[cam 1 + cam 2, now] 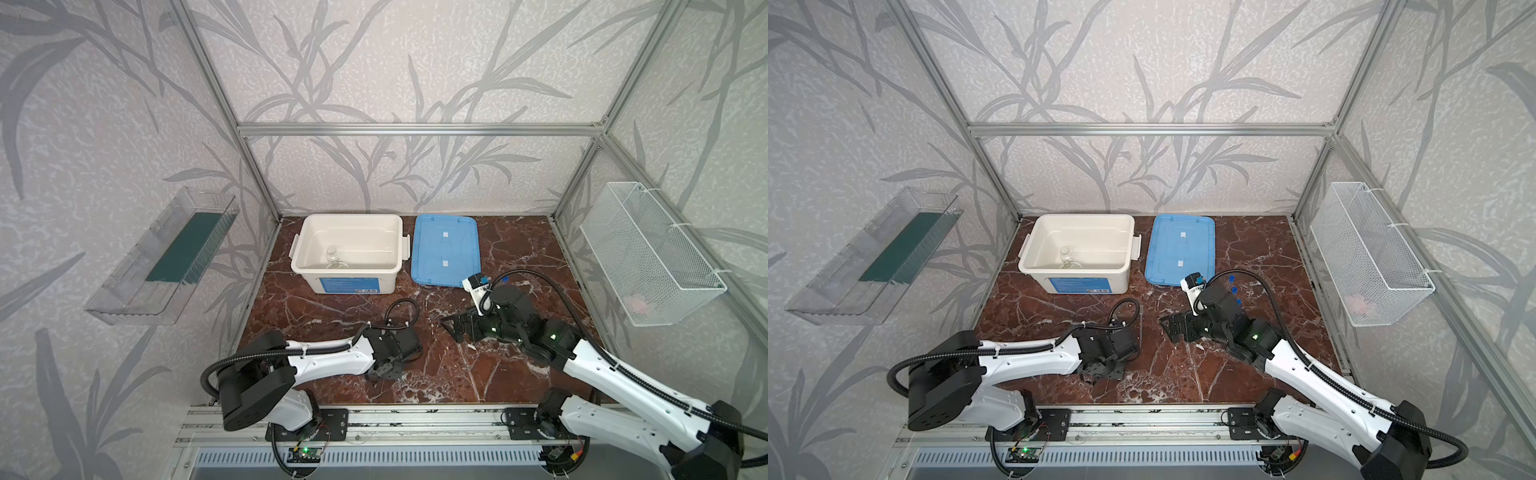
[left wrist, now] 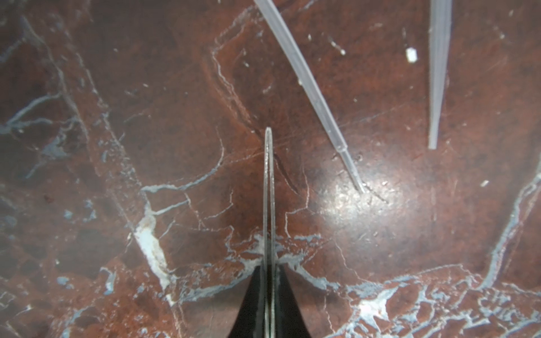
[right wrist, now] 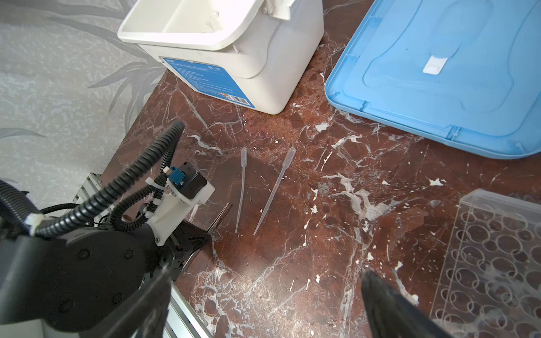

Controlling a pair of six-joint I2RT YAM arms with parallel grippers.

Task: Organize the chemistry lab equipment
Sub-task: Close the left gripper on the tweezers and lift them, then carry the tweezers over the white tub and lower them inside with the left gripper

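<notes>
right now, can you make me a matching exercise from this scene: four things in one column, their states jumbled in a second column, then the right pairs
Things:
1. white tub
2. blue lid
3. left pincer
4. right pincer

States:
a. shut
b. open wide
c. lying flat beside the tub
d. has glass vessels inside

Pairs: 1-d, 2-c, 3-a, 4-b
</notes>
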